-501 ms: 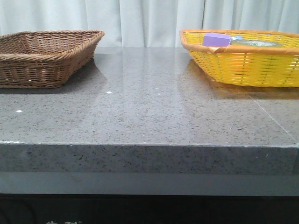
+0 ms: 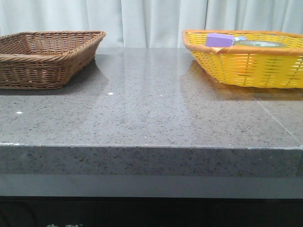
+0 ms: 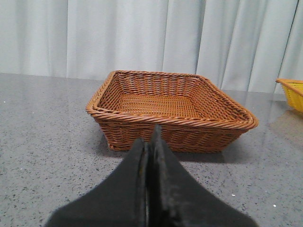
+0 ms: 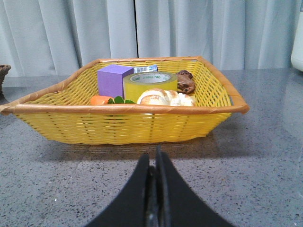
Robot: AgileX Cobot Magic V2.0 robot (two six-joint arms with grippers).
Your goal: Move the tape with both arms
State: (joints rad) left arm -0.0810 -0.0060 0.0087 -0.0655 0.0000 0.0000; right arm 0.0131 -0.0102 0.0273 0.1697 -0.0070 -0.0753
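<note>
Nothing moved, tape (image 4: 149,86) beyond right gripper (image 4: 155,166)

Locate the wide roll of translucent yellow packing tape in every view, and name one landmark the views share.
Front view: the yellow packing tape roll lies in the yellow woven basket at far right, just right of the purple block.
Left wrist view: not in it; only a corner of that basket shows, beyond the brown wicker basket.
Right wrist view: centre, inside the basket, beside the block.
Shared landmark: the yellow woven basket.
</note>
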